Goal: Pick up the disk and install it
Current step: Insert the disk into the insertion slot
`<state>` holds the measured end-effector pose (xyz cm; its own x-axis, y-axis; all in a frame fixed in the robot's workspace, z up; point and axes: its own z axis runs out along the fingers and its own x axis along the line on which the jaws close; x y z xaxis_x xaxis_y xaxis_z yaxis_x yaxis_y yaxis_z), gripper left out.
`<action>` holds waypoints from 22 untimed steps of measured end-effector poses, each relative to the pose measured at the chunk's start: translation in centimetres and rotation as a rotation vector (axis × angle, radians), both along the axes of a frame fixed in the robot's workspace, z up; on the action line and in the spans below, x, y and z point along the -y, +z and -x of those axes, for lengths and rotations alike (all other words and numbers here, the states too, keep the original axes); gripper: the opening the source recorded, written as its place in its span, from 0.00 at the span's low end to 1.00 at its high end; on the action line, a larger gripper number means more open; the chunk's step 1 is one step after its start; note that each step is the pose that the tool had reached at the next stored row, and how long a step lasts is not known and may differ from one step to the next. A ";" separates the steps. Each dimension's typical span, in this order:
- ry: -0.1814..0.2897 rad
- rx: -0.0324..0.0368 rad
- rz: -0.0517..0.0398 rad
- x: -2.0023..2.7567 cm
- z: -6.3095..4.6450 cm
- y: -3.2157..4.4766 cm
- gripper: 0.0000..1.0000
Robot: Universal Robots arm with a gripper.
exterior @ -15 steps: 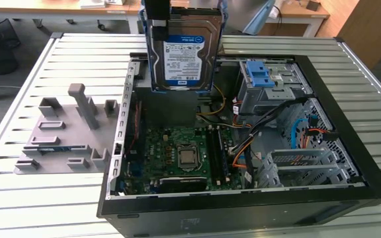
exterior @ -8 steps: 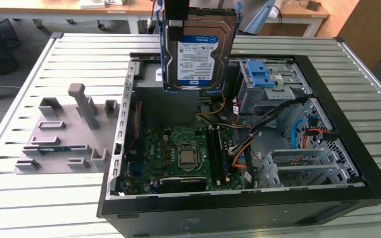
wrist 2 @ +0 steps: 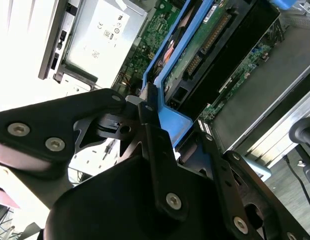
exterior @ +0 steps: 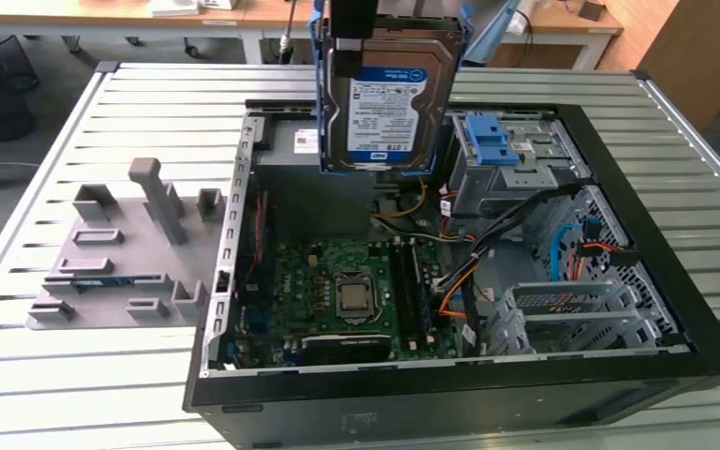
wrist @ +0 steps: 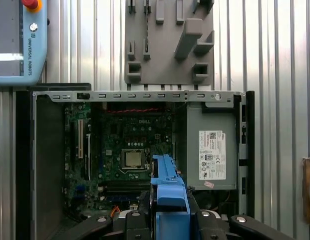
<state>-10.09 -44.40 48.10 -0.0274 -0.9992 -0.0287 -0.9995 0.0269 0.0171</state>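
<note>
Gripper (wrist 2: 169,125) is clamping the disk (exterior: 385,103) by its blue frame, carrying it upright in the air.
Disk is hanging label-out over the power-supply end of the open computer case (exterior: 460,380), just above the grey metal box (wrist: 212,155). Motherboard (exterior: 341,281) is lying exposed below. Case is sitting mid-table (exterior: 85,384). Grey plastic rack (exterior: 110,272) is lying beside the case, toward the table edge on the exterior view's left.

I see disk (exterior: 392,103) hanging upright over open case (exterior: 460,398), gripper (exterior: 357,47) clamped on its blue frame. Beneath it: grey box (exterior: 300,141); to its right on exterior view, drive cage (exterior: 523,173) with blue latch (exterior: 491,145). Cable tangle (exterior: 467,258) crowds gap between cage and motherboard (exterior: 335,281). Open air above motherboard. Grey fixture (exterior: 123,253) on table (exterior: 60,394), exterior view's left, apart from case.
</note>
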 end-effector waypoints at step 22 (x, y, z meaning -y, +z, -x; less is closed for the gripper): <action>0.000 0.0084 0.0000 1.17 0.0 -0.17 0.36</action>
<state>-10.05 -45.57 47.94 -0.0267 -0.9992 -0.0290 -0.9996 0.0265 0.0088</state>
